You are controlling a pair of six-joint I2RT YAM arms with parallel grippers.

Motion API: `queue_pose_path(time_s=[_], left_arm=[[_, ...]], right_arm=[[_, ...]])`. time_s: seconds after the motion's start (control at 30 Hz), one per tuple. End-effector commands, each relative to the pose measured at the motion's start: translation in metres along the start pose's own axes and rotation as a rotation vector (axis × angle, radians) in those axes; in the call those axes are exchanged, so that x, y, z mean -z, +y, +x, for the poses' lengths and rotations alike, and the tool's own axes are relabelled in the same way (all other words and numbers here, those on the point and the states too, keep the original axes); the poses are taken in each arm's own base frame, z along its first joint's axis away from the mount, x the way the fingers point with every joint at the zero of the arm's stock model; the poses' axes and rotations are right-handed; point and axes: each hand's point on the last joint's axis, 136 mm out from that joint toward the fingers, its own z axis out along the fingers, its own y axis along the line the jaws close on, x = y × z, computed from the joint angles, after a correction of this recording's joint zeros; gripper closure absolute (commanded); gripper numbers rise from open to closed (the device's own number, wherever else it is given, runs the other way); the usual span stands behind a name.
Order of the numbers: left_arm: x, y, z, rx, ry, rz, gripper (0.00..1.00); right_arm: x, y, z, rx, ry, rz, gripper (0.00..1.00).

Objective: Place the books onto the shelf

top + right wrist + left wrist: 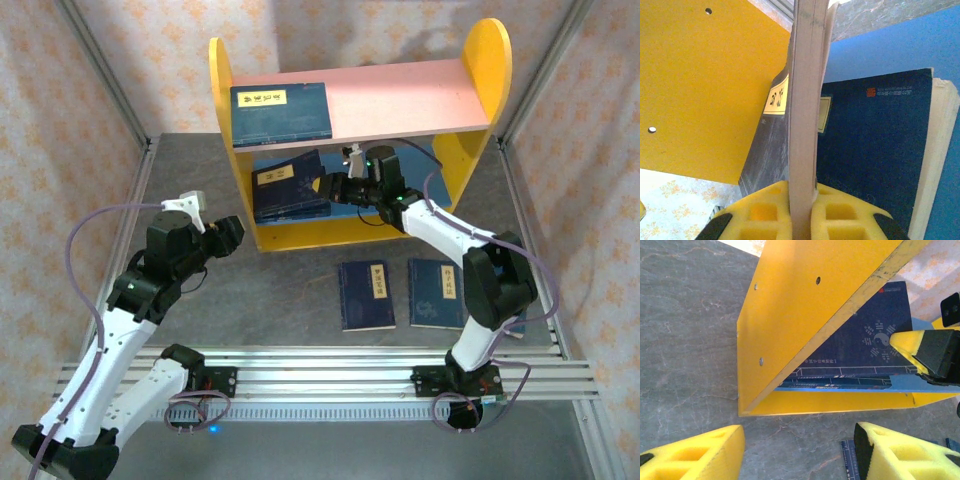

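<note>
**bookbot_fan:** Anyone able to read the yellow label (259,98) on the top-shelf book (281,112)? Dark characters, way too small for me. Same with two of the loose books (365,294) on the table (290,300).

**yam_lurker:** Nope, can't read them. Left wrist view: the tilted book (860,347) has a yin-yang sign (881,341) ringed by trigrams, plus tiny pale print, illegible. Right wrist view: red seal (870,92) and a pale character line on the flat navy cover (875,150), also unreadable.

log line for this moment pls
right hand: shut on book, at lower board of shelf | left hand: open, over table | top board: one book | table: three books
</note>
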Motion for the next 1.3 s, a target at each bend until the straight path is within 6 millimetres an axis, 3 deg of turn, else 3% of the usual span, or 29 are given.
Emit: queue_pose_path(time_s=[0.0,0.1,0.23,0.33,0.57,1.27], left_arm=[[-0.001,0.001,0.001,-0.023,-0.003,-0.011,0.4],[-0.001,0.001,0.0,-0.021,-0.006,-0.007,0.4],[0.001,0.003,0.001,-0.019,-0.009,-0.013,0.4],[0.002,0.003,0.001,-0.022,-0.012,-0.015,0.4],[0.001,0.002,-0.001,-0.028,-0.012,-0.012,0.4],[0.005,-0.003,-0.007,-0.024,-0.02,0.003,0.4]], right_arm=[[-0.003,0.022,-0.017,0.052,-0.045,-0.049,0.93],[-0.007,0.022,-0.014,0.048,-0.022,-0.049,0.87],[-0.01,0.019,-0.012,0.044,-0.005,-0.042,0.71],[-0.01,0.018,-0.011,0.043,0.0,-0.038,0.68],[-0.01,0.02,-0.008,0.053,0.023,-0.038,0.85],[0.001,0.02,-0.001,0.069,0.06,-0.038,0.9]])
